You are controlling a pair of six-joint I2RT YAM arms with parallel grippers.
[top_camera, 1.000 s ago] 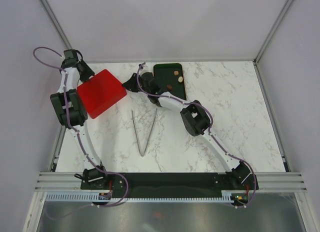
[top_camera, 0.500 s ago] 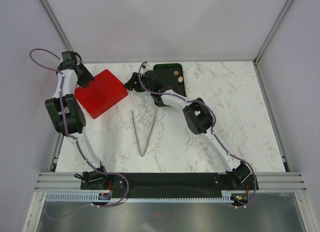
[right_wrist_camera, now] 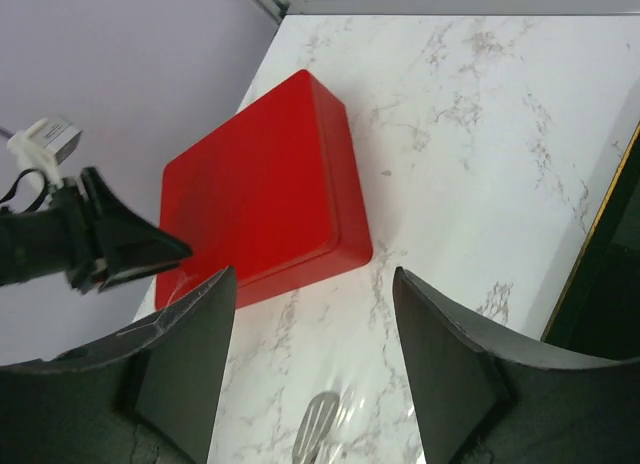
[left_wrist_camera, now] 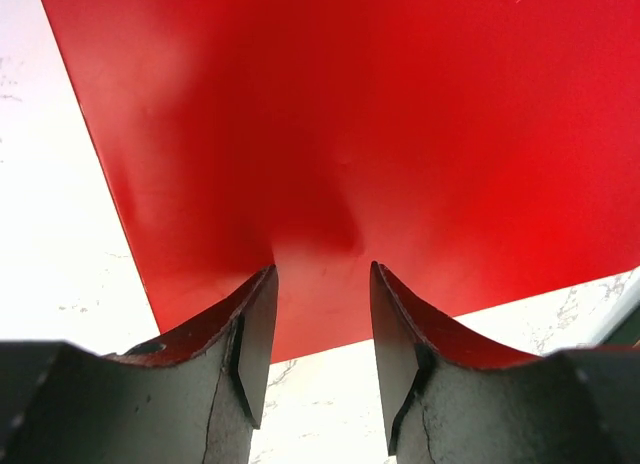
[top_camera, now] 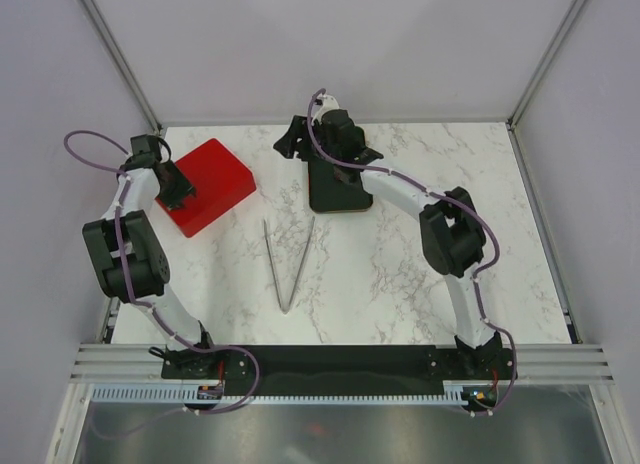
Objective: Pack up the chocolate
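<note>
No chocolate shows in any view; my right arm covers only the back part of the dark green tray [top_camera: 335, 199]. A red box [top_camera: 212, 182] lies flat on the table at the back left; it also shows in the left wrist view [left_wrist_camera: 350, 114] and the right wrist view [right_wrist_camera: 265, 189]. My left gripper [top_camera: 182, 192] is at the box's left edge, its jaws open with the edge just beyond them [left_wrist_camera: 320, 274]. My right gripper [top_camera: 288, 144] is open and empty [right_wrist_camera: 312, 279] above the table between the box and the tray.
Long metal tongs [top_camera: 288, 259] lie in a V at the table's middle; their tip shows in the right wrist view [right_wrist_camera: 318, 434]. The tray's edge [right_wrist_camera: 605, 274] is at the right of the right wrist view. Frame posts and walls bound the table.
The red box came down from a raised tilt and now lies flat. My left gripper stayed part open. My right arm swung back and right over the tray.
</note>
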